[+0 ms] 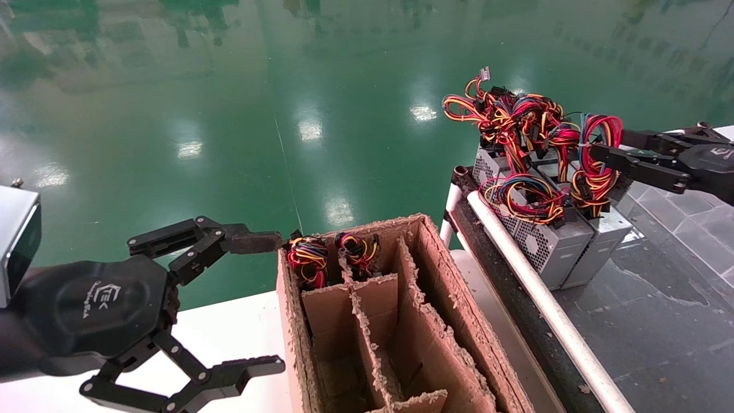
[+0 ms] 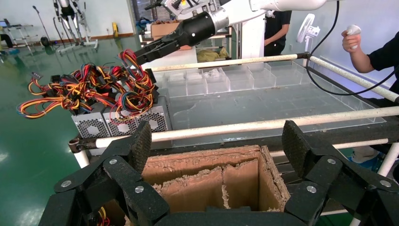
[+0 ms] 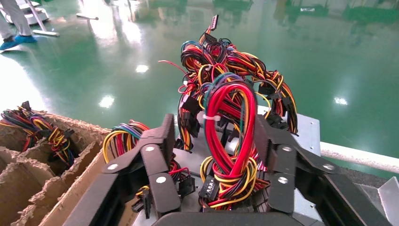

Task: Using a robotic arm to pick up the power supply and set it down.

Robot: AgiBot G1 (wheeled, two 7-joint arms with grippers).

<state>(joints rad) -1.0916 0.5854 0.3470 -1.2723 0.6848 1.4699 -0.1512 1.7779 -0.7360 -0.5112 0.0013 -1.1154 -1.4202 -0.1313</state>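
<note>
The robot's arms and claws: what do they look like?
Both grippers, left and right, are black two-finger linkages with silver rivets and a pale logo. The left's upper fingertip is brown-crusted. The right arm is a white tube with a silver-and-black wrist.

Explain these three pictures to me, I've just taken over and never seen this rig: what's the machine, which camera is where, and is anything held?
It is a two-armed robot. The wide picture comes from its head; the other two from cameras on each wrist. The right gripper reaches over grey power supplies on a rack, its jaws open either side of the tall red wire loop of one power supply, not closed on it. The left gripper hangs open beside a divided cardboard box with two wire bundles showing at its far end. Nothing is held.
</note>
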